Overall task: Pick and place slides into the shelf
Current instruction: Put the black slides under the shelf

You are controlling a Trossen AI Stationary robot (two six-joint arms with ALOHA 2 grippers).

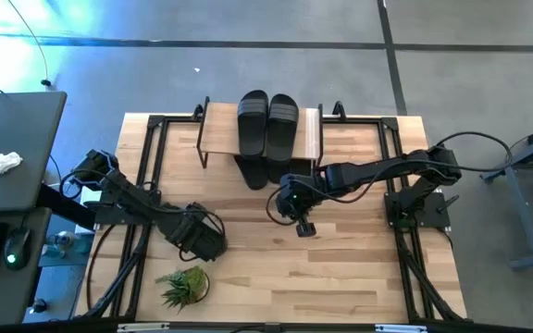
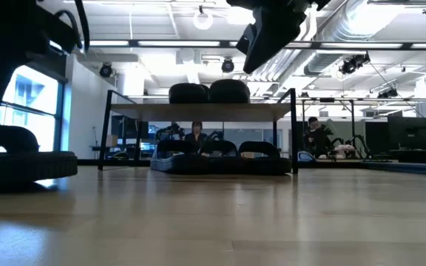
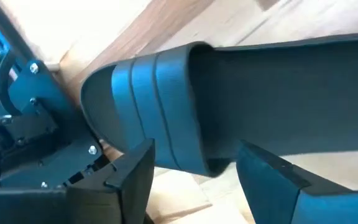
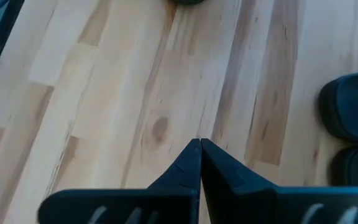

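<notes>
Left gripper (image 3: 194, 180), fingers spread, straddles a slide (image 3: 229, 106) on the table, ready to grasp it for the shelf (image 1: 213, 129); right gripper (image 4: 199, 163) waits clenched empty.

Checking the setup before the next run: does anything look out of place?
One slide lies on the table under the open left gripper, away from the shelf. The others sit on the shelf's top or beneath it. Nothing looks spilled or damaged.

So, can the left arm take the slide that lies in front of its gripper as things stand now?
Probably yes. In the left wrist view the left gripper is open, and the slide lies right ahead of its fingers, strap end toward them. Nothing stands between them. The right gripper is shut and off near the shelf.
</notes>
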